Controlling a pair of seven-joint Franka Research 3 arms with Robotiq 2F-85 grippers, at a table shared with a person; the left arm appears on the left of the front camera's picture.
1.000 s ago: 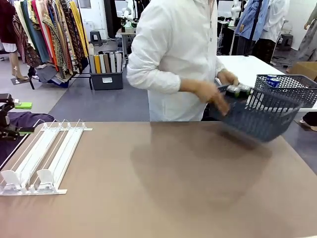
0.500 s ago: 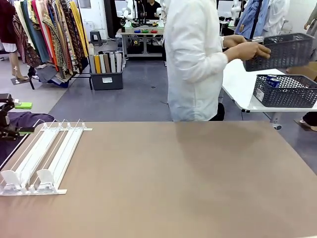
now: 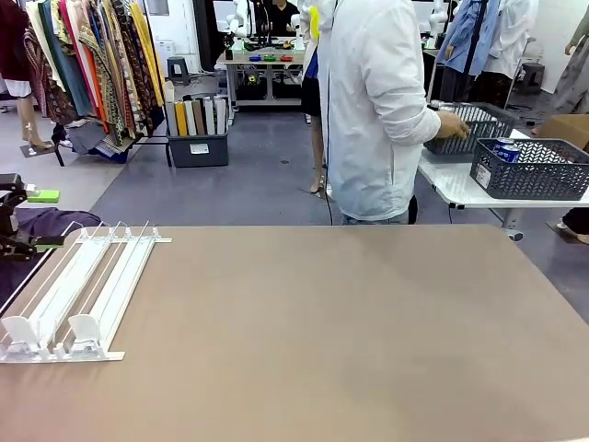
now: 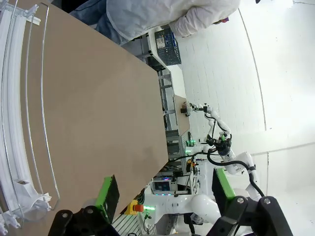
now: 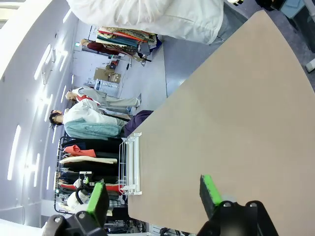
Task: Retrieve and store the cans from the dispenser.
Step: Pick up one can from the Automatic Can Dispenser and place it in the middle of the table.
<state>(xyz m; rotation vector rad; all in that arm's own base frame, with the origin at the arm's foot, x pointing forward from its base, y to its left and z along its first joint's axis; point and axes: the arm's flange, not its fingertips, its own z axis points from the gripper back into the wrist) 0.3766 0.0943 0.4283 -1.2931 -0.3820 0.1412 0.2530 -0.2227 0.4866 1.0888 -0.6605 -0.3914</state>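
Note:
The dispenser (image 3: 75, 287), a low white rack with sloped rail lanes and white end stops, lies on the tan table's left side, its lanes bare. It also shows in the left wrist view, dispenser (image 4: 15, 123), and in the right wrist view, dispenser (image 5: 130, 164). One blue can (image 3: 505, 148) sits in a grey lattice basket (image 3: 532, 170) on a white side table behind the person. My left gripper (image 3: 46, 219) hovers at the table's far left beside the rack's rear end. It is open and holds nothing, left gripper (image 4: 165, 191). My right gripper (image 5: 153, 194) is open above the table and holds nothing.
A person in a white shirt (image 3: 377, 110) stands at the far edge, turned away, with a hand on a second grey basket (image 3: 469, 129) on the white side table (image 3: 442, 175). The tan table (image 3: 322, 341) is bare right of the rack. Clothes racks stand at the back left.
The person lifted the grey basket holding cans off the tan table, turned away and set it on the white side table behind. Neither gripper has moved.

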